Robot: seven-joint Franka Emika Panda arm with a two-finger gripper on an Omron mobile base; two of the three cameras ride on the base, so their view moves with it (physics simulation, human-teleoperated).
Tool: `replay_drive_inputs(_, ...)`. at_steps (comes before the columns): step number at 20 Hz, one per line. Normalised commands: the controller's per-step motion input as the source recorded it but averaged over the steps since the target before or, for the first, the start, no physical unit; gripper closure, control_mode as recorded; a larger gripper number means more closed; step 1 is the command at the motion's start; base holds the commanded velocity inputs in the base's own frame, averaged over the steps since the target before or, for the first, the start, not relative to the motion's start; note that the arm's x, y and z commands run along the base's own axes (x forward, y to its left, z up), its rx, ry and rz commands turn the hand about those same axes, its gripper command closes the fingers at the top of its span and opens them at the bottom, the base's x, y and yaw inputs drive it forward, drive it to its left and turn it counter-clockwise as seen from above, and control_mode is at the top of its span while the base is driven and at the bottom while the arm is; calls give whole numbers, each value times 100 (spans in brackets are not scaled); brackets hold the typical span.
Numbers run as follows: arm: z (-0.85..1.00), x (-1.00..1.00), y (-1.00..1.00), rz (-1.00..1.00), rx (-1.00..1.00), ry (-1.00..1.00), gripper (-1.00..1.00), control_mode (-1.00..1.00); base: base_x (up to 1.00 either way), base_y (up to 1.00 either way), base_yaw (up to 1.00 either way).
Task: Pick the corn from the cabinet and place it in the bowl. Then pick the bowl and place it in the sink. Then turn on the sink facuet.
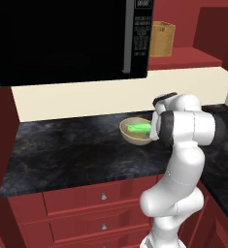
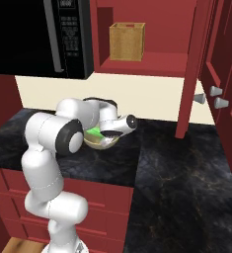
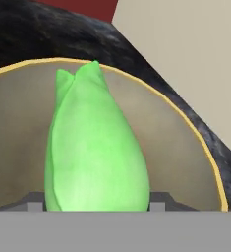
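Corn (image 3: pixel 95 147), bright green and cob-shaped, filled the centre of the hand view, lying inside the tan bowl (image 3: pixel 186 142) with its pointed husk end away from the camera. Dark fingertips (image 3: pixel 33 201) of the end effector (image 3: pixel 95 204) flanked the cob's near end on both sides, touching or nearly so; whether they gripped it could not be told. Seen from the left base camera, the bowl (image 1: pixel 130 135) sat on the black marbled bench (image 1: pixel 67 150) below the microwave (image 1: pixel 62 38), with the corn (image 1: pixel 138 128) resting across it and the white arm (image 1: pixel 181 160) bent over its right side. A cardboard box (image 2: pixel 127 41) stood in the open red cabinet (image 2: pixel 152 62) above.
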Motion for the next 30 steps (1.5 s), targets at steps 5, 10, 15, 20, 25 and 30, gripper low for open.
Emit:
replay_drive_inputs(5,0,37,4,0,-1,-3,100,-100,0,0,0)
replay_drive_inputs(10,0,3,0,0,0,0,-100,-100,0,0,0)
replay_drive_inputs(15,0,0,2,0,0,0,-100,-100,0,0,0)
replay_drive_inputs(20,0,0,8,0,0,0,-100,-100,0,0,0)
replay_drive_inputs(25,34,-18,-12,0,0,0,-100,-100,0,0,0)
replay_drive_inputs(30,57,-29,-20,-17,0,18,-100,-100,0,0,0)
